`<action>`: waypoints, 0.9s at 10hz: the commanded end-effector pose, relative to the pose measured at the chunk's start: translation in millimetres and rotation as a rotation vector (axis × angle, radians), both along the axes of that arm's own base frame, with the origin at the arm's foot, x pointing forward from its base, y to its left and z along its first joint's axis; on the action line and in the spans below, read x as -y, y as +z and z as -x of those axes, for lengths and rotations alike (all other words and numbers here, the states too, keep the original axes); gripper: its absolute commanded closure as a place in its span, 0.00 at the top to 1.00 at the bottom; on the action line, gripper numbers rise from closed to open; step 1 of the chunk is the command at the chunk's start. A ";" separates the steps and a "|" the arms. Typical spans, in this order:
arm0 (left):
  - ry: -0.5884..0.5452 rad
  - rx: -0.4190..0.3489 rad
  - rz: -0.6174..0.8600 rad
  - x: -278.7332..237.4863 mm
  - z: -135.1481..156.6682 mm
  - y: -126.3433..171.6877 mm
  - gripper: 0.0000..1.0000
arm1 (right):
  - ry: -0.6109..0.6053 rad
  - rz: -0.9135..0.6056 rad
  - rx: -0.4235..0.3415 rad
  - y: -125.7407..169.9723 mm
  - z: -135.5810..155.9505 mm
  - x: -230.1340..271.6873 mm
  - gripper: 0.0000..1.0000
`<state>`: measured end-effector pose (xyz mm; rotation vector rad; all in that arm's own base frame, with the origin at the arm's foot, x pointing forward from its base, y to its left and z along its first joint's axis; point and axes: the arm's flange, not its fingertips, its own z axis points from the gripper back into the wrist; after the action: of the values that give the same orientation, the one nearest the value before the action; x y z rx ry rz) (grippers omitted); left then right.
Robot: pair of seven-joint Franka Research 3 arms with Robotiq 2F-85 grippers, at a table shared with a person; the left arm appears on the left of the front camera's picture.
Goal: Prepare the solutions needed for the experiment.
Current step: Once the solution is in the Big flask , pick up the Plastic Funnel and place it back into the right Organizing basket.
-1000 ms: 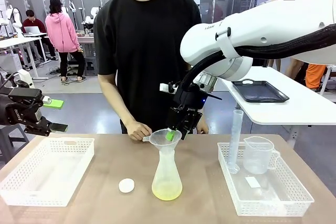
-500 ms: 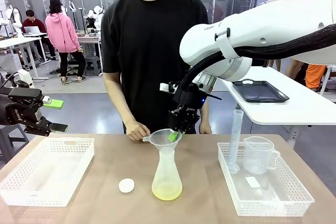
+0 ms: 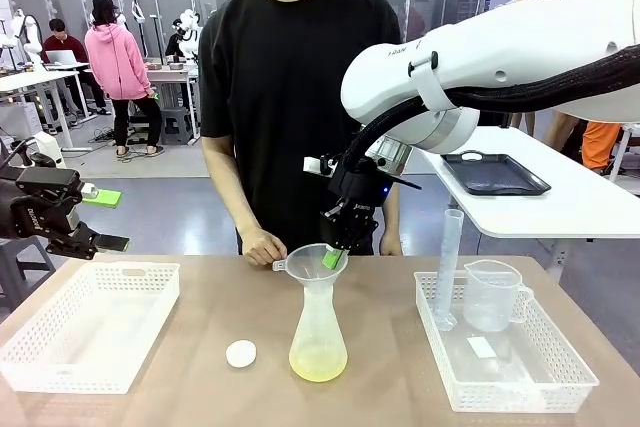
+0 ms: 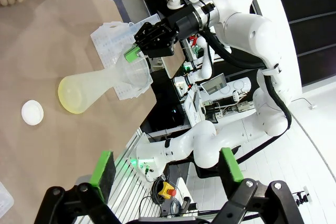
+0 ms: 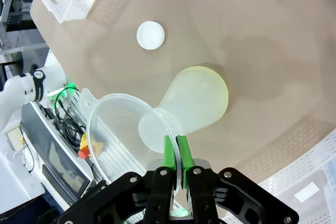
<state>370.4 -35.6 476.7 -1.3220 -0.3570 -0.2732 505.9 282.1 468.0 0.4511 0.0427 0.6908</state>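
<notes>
Pale yellow solutions (image 3: 318, 365) lie in the flask (image 3: 318, 319) at the table (image 3: 215, 299) centre. The right gripper (image 3: 333, 259) pinches the rim of the funnel (image 3: 305, 265), apparently seated in the neck. A skewed lift could topple the flask.

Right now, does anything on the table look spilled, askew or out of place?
No spill shows. The funnel looks slightly tilted in the neck of the flask, its rim pinched by the shut right gripper. A white round cap lies loose on the table beside the flask.
</notes>
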 end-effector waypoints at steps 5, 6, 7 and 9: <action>0.002 0.010 0.031 1.8 -1.8 1.0 1.00 | -0.004 -0.007 0.026 31.1 15.5 -12.8 0.00; 0.002 0.010 0.031 1.8 -1.8 1.0 1.00 | -0.011 0.002 0.041 39.5 18.9 -12.4 0.00; 0.002 0.010 0.031 1.8 -1.8 1.0 1.00 | -0.014 0.010 0.058 49.2 23.3 -11.1 0.00; 0.002 0.010 0.031 1.8 -1.8 1.0 1.00 | -0.008 0.008 0.105 73.1 31.3 -8.6 0.00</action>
<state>370.4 -35.6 476.6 -1.3220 -0.3569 -0.2731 480.3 290.5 532.9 0.4375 -0.0495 0.7281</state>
